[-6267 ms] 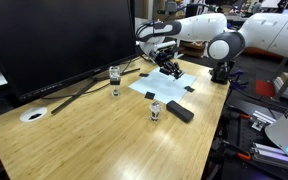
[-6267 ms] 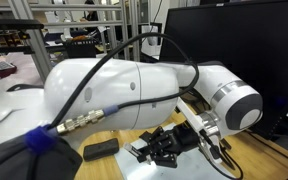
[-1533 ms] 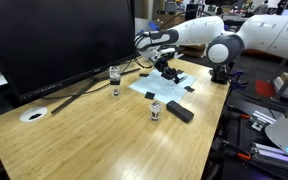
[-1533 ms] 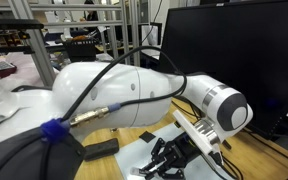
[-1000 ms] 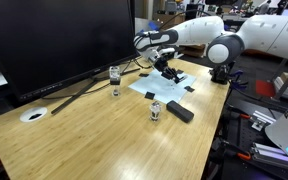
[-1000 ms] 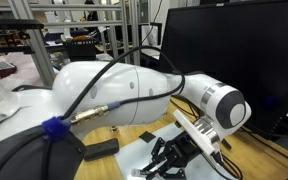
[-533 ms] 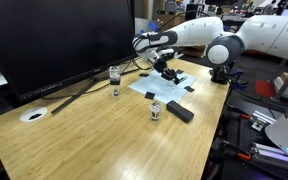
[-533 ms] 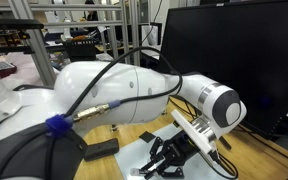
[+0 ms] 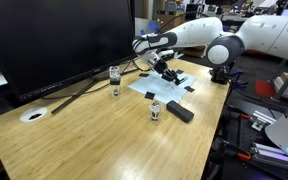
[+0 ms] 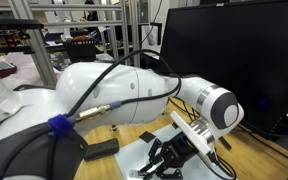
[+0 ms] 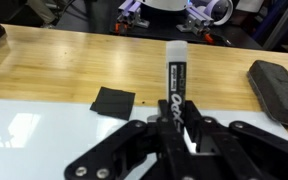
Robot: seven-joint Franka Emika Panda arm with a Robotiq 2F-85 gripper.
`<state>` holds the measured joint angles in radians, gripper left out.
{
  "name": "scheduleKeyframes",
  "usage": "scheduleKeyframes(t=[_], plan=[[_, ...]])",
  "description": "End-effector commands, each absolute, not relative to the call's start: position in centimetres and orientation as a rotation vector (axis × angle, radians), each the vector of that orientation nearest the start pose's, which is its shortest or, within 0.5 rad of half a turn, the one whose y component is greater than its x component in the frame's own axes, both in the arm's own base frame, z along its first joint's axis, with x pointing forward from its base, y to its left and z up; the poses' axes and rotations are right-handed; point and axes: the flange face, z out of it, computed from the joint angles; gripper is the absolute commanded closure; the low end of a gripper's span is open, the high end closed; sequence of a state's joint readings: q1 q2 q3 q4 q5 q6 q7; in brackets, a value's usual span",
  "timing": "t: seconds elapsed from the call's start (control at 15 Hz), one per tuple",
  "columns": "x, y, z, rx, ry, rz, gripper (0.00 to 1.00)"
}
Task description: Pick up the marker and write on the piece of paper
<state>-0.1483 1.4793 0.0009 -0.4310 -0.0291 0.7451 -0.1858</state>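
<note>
Black fingers (image 11: 206, 136) clamp the marker (image 11: 176, 84) near the piece of paper (image 11: 39, 130).

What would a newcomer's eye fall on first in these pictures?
A bulky white robot arm fills an exterior view, next to a large dark monitor. In the wrist view its gripper is shut on a white marker, held over the piece of paper on the wooden table.

A: What moved?
B: Gripper (image 9: 164, 68), marker (image 11: 174, 85) in it, moved down over paper (image 9: 171, 89) and now sits slightly lower.
A: Last second?
B: Gripper stayed almost still.
</note>
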Motion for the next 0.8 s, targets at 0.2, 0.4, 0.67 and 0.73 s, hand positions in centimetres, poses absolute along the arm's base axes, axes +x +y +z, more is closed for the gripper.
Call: scheduleKeyframes(t=[0.2, 0.4, 0.67, 0.73], plan=[[63.8, -10.2, 10.2, -2.502, -0.073, 1.655, 0.95], [63.6, -10.2, 9.8, -2.488, -0.081, 1.664, 0.95], [63.2, -10.2, 9.1, -2.459, -0.114, 1.682, 0.95], [63.2, -10.2, 9.0, -2.452, -0.126, 1.686, 0.95]])
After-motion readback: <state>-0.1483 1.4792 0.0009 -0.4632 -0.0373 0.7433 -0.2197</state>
